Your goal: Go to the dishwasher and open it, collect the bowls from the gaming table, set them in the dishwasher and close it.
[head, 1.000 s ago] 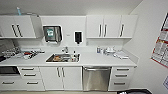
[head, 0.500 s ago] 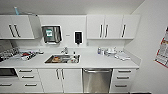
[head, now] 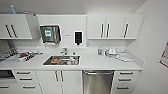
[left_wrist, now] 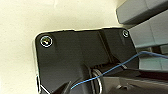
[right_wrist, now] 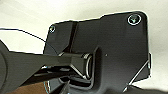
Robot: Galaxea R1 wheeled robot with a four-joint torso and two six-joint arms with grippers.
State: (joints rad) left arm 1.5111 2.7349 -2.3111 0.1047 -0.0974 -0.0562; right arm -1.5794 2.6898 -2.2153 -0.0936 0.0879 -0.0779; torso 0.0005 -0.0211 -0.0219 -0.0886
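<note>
1. One dishwasher [head: 97, 81] sits built into the lower run of white cabinets, right of centre and at the near edge of the head view; its brushed steel door is shut, with the bar handle [head: 98, 73] along its top edge.
2. Right of it stands a stack of white drawers [head: 123, 80]; left of it are two white cabinet doors [head: 60, 81] under the sink [head: 62, 60] (something brownish and a few pale items lie in the basin, too blurred to name).
3. A faucet [head: 64, 51] rises behind the sink, and the white countertop [head: 100, 63] runs the full width of the wall.
4. On the far right of the counter sit a few small pale items [head: 112, 52]; on the left lies a dish rack [head: 8, 53].
5. On the wall above hang a paper-towel dispenser [head: 50, 34], a dark soap dispenser [head: 78, 37] and white upper cabinets [head: 113, 26].
6. Whether either gripper is spread or pressed together I cannot tell.
</note>
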